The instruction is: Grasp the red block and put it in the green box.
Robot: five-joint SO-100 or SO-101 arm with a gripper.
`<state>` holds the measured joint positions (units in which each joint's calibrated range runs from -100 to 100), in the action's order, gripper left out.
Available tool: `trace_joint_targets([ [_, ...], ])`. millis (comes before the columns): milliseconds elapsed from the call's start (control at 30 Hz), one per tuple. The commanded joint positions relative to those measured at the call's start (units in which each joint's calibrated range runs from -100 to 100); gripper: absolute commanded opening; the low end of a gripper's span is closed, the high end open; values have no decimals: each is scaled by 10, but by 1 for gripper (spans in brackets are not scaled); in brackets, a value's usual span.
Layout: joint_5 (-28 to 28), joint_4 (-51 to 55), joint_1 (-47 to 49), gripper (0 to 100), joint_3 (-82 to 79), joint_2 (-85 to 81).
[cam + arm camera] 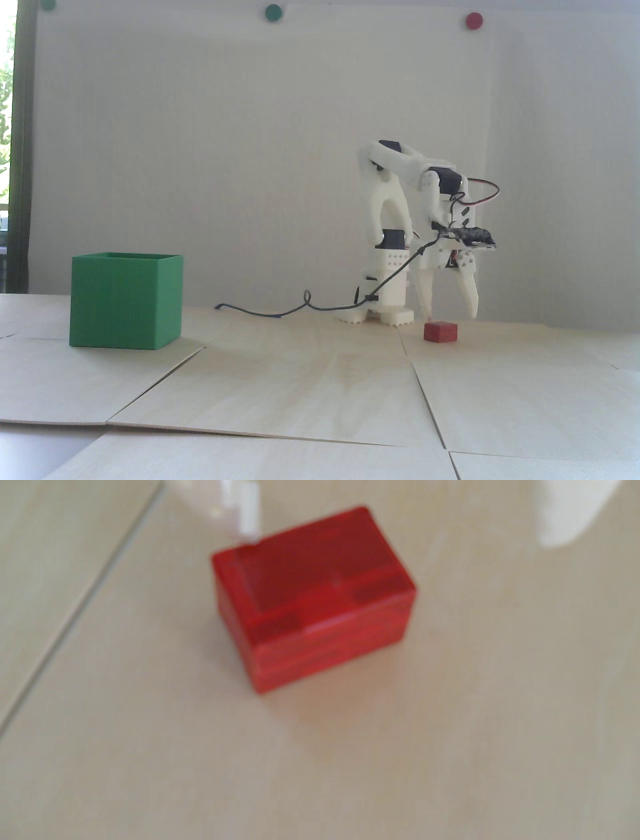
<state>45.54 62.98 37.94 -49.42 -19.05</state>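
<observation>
Tool (451,316) spread wide just above the red block (440,331), not gripping

White plastic five-joint arm (400,165) is folding forward over its base, wrist pointing downward. White two-finger gripper (451,315) is hanging with fingers splayed apart, tips low, apparently empty; wrist view is blurred, showing the red block and white fingertips (242,511) at top.

Red block (441,332) lies flat on the table; green box (125,300) stands upright, well apart leftward.
</observation>
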Motion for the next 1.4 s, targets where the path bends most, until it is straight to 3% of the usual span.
trace_joint_targets([
  [0,-2,8,-4,35,37,1],
  [267,-3,42,-34,37,35,1],
  [700,-28,6,-46,37,-16,1],
  [1233,-46,4,38,37,-30,2],
  [1367,-47,-40,38,37,-53,2],
])
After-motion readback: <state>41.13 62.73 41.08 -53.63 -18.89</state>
